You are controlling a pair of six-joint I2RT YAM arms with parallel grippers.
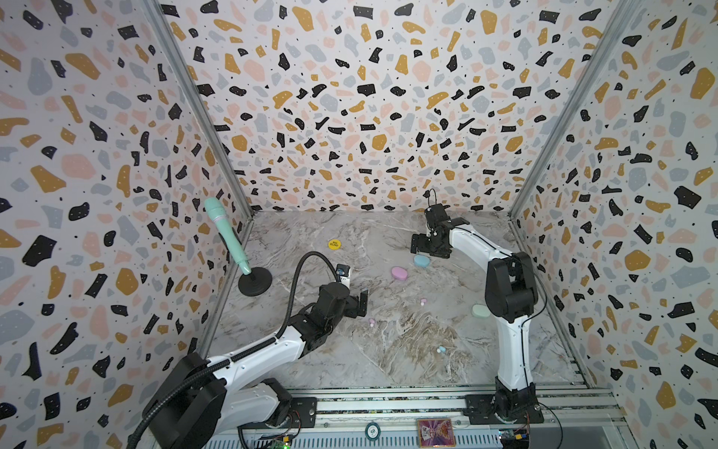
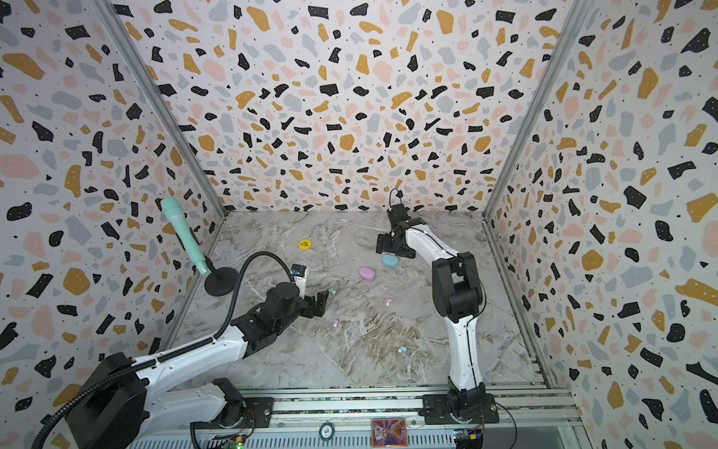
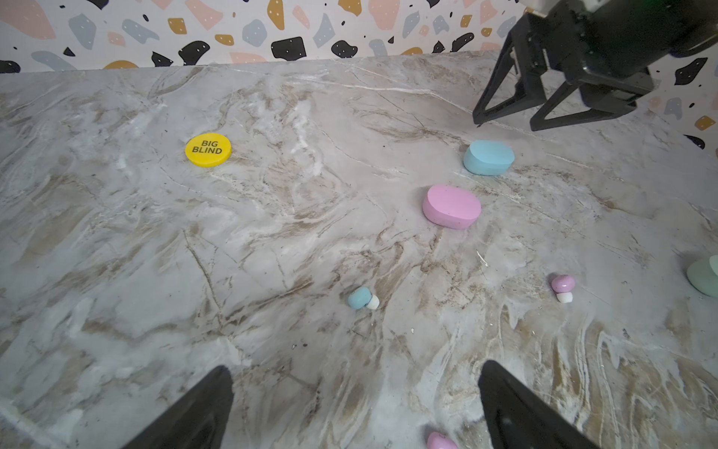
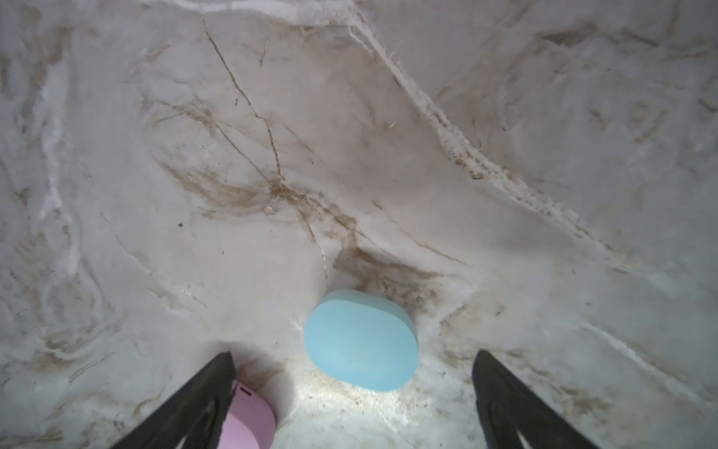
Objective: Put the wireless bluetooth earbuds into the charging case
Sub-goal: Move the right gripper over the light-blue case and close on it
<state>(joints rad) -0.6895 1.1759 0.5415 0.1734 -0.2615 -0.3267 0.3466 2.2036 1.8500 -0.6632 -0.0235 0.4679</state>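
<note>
Marbled tabletop [image 3: 272,233], oval blue case [image 4: 361,342], bean-shaped earbuds [image 3: 363,298]

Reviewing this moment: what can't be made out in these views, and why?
- Green case: half behind the right arm in a top view; cut by the frame edge in the left wrist view.
- Pink case: in the right wrist view, partly behind a finger and cut by the edge.
- One pink bud: cut by the edge in the left wrist view.
</note>
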